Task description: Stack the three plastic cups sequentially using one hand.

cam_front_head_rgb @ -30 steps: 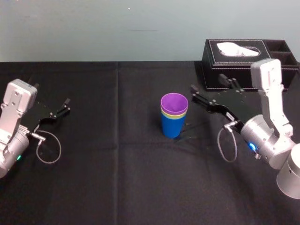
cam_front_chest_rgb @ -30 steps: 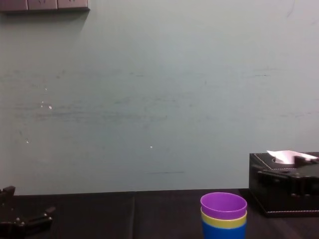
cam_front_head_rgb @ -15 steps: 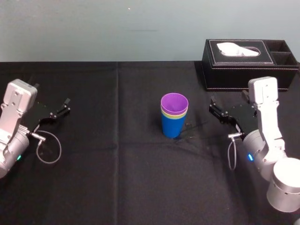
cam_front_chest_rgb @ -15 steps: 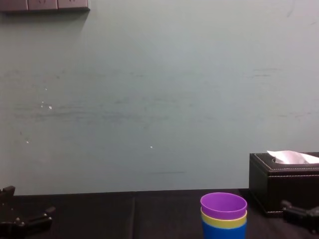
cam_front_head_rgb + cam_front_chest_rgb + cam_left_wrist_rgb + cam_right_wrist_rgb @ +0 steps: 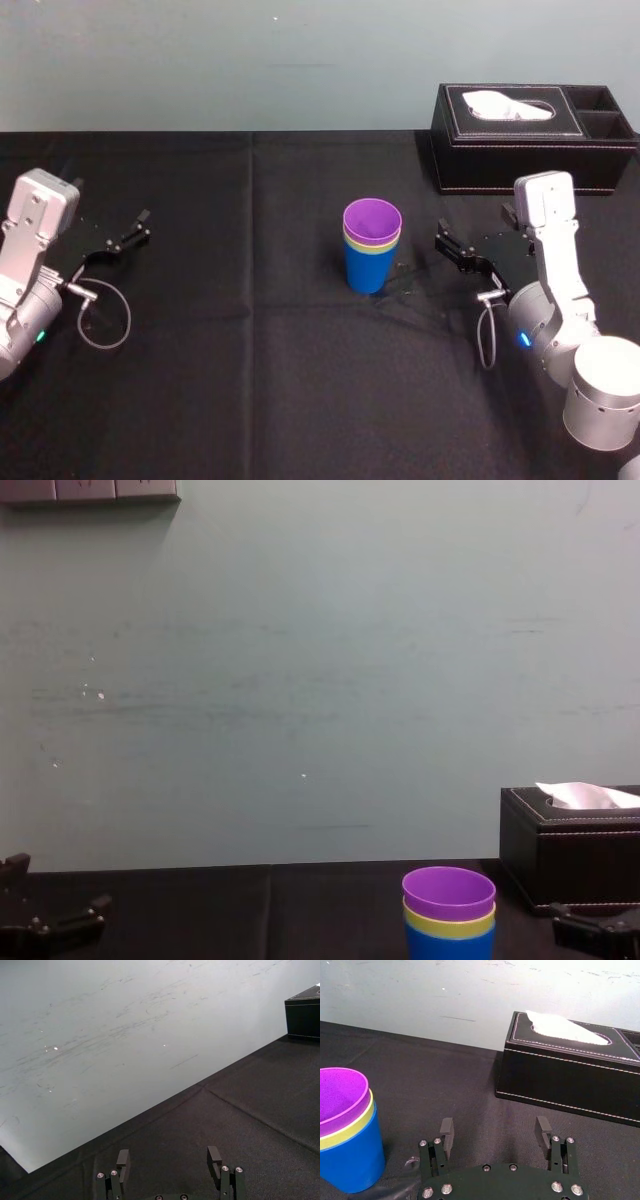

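A pale wall (image 5: 300, 680) rises behind the table (image 5: 250, 380), which is covered in black cloth. A black tissue box (image 5: 530, 150) stands at the table's far right, with a white tissue poking from its top. The right gripper (image 5: 494, 1127) sits low over the cloth, nearer the robot than the box and to the right of the cups, near both but touching neither. Its fingers are spread wide with nothing between them. The left gripper (image 5: 169, 1154) is at the table's left side, well apart from the cups, fingers likewise spread wide and empty. The three cups stand nested and upright near the table's middle. The blue cup (image 5: 366, 272) is at the bottom on the cloth, the yellow-green cup (image 5: 371, 250) sits inside it with just a rim band showing, and the purple cup (image 5: 372, 220) is innermost on top
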